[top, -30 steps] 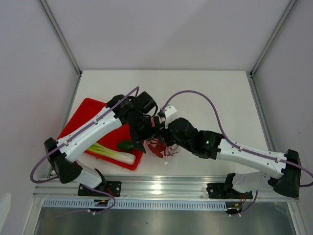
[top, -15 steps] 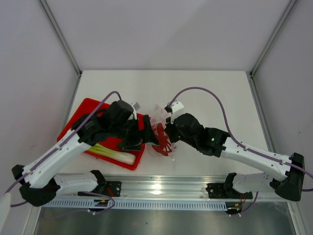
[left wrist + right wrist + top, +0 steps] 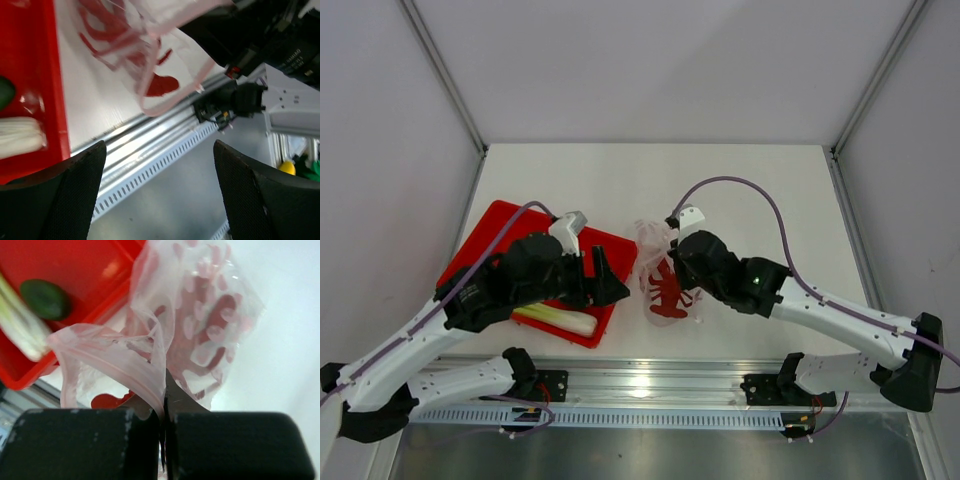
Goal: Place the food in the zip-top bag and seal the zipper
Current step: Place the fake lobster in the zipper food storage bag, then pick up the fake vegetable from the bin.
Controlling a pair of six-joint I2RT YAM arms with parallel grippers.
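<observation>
Right gripper [image 3: 164,421] tight on zip-top bag [image 3: 200,315] edge

White table [image 3: 750,190] w/ pale walls [image 3: 620,60] round it, metal rail [image 3: 650,380] at front.

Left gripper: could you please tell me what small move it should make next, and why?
Probably lower the open left gripper onto the leek in the red tray. The lobster is only a print on the zip-top bag, whose edge the shut right gripper pinches, while leek and green fruit are in the tray.
</observation>
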